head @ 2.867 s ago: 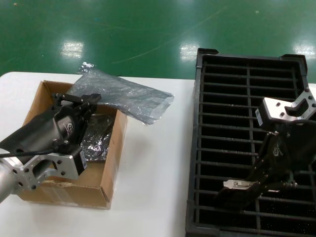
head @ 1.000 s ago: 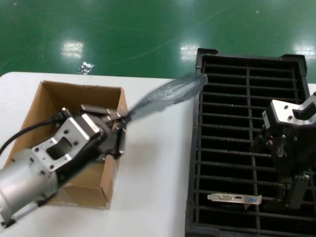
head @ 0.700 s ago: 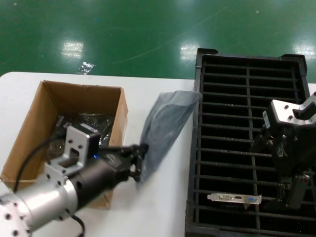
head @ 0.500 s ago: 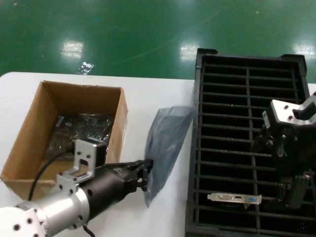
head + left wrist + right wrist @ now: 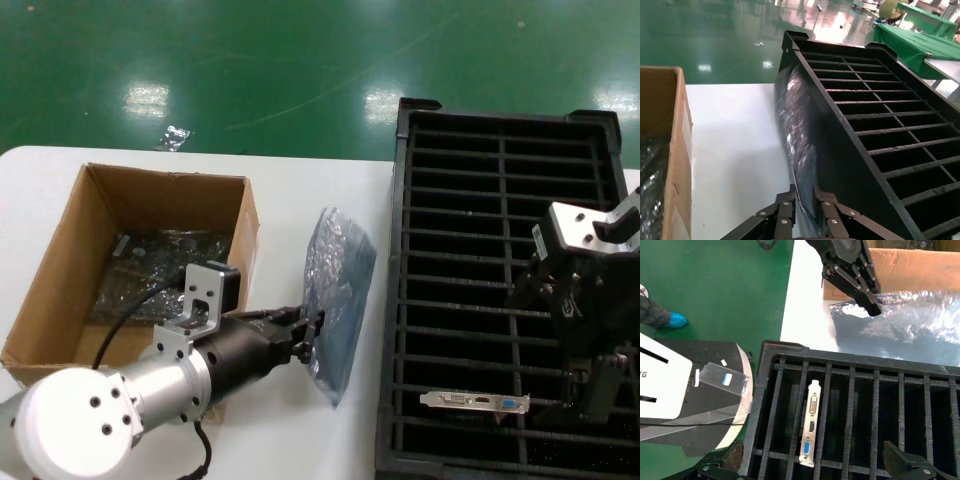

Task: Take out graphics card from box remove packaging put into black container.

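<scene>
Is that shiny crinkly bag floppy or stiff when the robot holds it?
Probably floppy: the bag, pinched at one edge by the left claw until just now, looks thin and wrinkled all over. Likely very light, since that small pinch alone lifted it. The glossy plastic might be slippery.

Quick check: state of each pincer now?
Left pincer: opening slightly, letting go of the crinkly grey anti-static plastic bag.
Right pincer: open, holding nothing, above the black slotted plastic tray.

This looks like a factory or electronics assembly hall. A glossy green painted floor (image 5: 300, 70) mirrors overhead lights, a white worktop (image 5: 300, 210) carries a ribbed black container (image 5: 500, 130) for parts, and green-covered tables (image 5: 920, 25) stand farther off in the left wrist view.
</scene>
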Robot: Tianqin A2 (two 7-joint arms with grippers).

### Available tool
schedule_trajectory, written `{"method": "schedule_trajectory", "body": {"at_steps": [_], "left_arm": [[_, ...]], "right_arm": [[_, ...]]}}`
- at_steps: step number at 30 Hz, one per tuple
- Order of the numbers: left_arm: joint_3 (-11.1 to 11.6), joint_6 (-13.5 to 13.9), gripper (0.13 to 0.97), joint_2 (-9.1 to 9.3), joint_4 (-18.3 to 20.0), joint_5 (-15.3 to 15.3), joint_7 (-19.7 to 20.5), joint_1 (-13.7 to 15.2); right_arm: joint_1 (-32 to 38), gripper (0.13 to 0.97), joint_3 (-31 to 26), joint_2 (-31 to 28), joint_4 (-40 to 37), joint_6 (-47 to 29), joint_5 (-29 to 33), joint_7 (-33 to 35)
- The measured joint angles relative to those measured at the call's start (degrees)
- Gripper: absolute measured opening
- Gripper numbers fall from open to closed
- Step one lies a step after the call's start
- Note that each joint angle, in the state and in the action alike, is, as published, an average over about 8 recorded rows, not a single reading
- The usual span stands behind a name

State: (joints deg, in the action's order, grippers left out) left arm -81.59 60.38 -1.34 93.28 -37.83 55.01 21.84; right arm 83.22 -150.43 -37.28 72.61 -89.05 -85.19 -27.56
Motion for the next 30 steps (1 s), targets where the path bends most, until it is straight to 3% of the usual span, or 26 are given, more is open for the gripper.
{"method": "schedule_trajectory", "body": {"at_steps": [6, 10, 13, 18, 22, 26, 30], "left_arm": [[-1.32, -1.05, 0.226, -2.36, 0.47, 0.07, -3.61, 2.17], [-2.58, -1.8, 0.29, -4.89, 5.03, 1.3, -7.6, 2.75], [-3.34, -3.07, 0.339, -6.9, 9.61, 4.28, -11.54, 2.64], [-3.02, -7.18, 0.437, -9.73, 16.2, 13.14, -20.22, 1.59], [-0.12, -11.37, 0.535, -10.46, 19.66, 22.45, -29.45, 0.36], [4.21, -15.36, 0.612, -8.11, 21.7, 32.61, -38.56, -0.22], [6.81, -17.77, 0.715, -4.68, 22.61, 40.38, -43.69, -0.37]], "right_arm": [[0.01, 0.966, -0.01, 0.0, 0.0, 0.01, -0.01, 0.0], [0.01, 0.966, -0.02, 0.0, 0.0, 0.01, -0.01, 0.0], [0.01, 0.966, -0.02, -0.01, 0.0, 0.01, -0.02, 0.0], [-0.11, 0.966, 0.12, -0.06, -0.04, 0.13, -0.23, -0.11], [-1.17, 0.966, 1.5, -0.28, -0.63, 1.18, -2.11, -0.59], [-3.56, 0.966, 5.0, -0.34, -2.41, 3.72, -6.61, -0.94], [-6.32, 0.966, 9.6, 0.26, -5.2, 6.68, -12.45, -0.53]]}}
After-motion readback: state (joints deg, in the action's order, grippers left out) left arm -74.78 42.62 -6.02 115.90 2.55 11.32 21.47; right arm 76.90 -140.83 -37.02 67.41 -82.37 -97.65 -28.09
